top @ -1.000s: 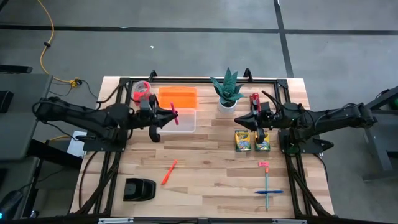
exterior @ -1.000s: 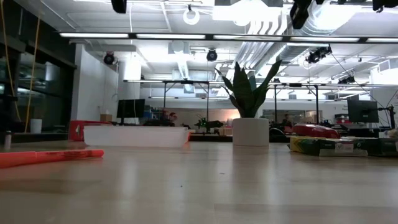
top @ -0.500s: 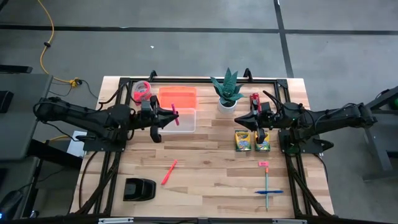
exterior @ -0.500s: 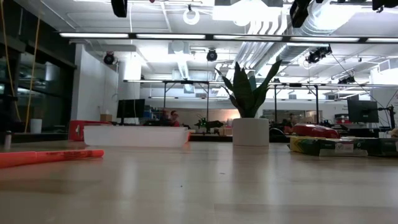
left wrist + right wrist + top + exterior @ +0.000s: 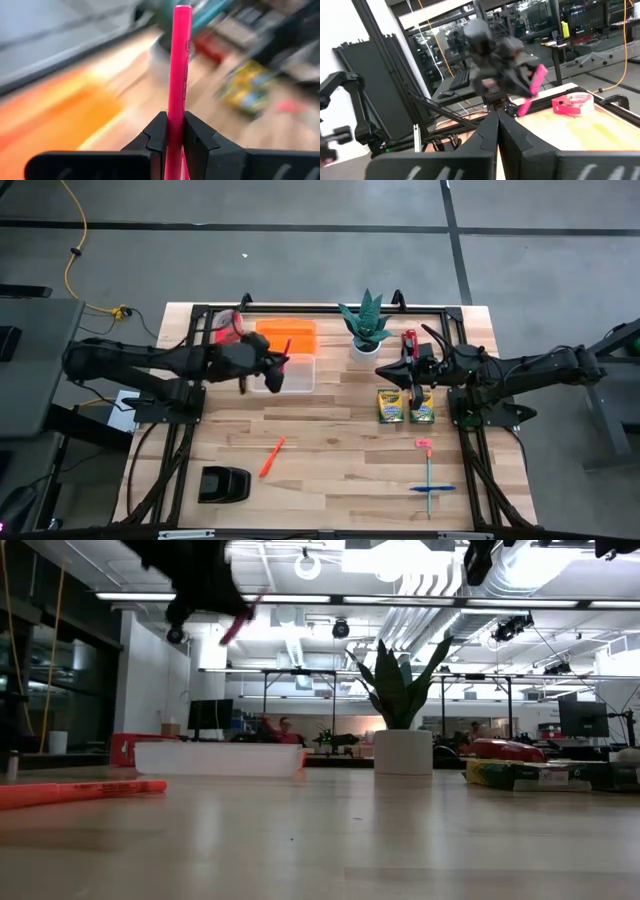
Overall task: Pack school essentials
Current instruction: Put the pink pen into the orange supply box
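Observation:
My left gripper [image 5: 272,366] is shut on a pink-red stick [image 5: 285,351], raised over the clear box [image 5: 292,374] beside its orange lid [image 5: 286,335]. In the low view the left gripper [image 5: 205,580] is high above the box [image 5: 220,758]. My right gripper [image 5: 402,373] hovers shut over the two yellow-and-green crayon boxes [image 5: 391,406] [image 5: 421,409], touching nothing. A second orange-red stick [image 5: 272,457] lies flat on the table. The pink eraser [image 5: 423,443], teal pencil [image 5: 428,480] and blue pen [image 5: 433,489] lie near the right front corner. My left gripper pinches the pink-red stick between its two fingers, low on the shaft [image 5: 175,109]. The long upper part of the stick [image 5: 179,55] juts out past the fingertips, across the fingers. The stick is lifted clear of the table and the box, and slants in the low view [image 5: 240,620].
A potted plant [image 5: 366,330] stands and a red object lies flat at the far side, between the arms. A pink tape roll [image 5: 228,325] lies left of the orange lid. A squat black object [image 5: 223,484] sits near the front left. Bare wood lies mid-table.
My left gripper has come down and turned at the wrist above the clear box, still shut on the stick. It now shows at the top of the low view, and the stick has swung to a new slant. The right arm has kept still.

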Robot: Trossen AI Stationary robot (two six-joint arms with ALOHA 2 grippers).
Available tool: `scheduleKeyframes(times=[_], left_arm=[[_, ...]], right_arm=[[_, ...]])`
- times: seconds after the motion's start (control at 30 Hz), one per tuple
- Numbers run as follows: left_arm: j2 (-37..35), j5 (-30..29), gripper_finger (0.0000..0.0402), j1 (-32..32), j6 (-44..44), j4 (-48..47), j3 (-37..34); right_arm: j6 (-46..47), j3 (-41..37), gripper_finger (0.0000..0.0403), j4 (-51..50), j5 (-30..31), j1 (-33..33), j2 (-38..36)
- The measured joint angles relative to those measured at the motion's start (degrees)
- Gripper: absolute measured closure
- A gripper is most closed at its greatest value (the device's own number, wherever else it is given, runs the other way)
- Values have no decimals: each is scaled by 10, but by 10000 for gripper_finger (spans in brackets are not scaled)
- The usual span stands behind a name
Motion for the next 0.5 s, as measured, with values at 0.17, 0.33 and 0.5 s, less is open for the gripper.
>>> scheduleKeyframes(times=[0.17,0.33,0.5], left_arm=[[67,-4,371,43,-61,-77,-18],[125,2,371,85,-100,-113,-18],[161,35,371,110,-94,-111,-18]], right_arm=[[13,0,403,0,0,0,14],[15,0,403,-1,0,0,29],[15,0,403,-1,0,0,42]])
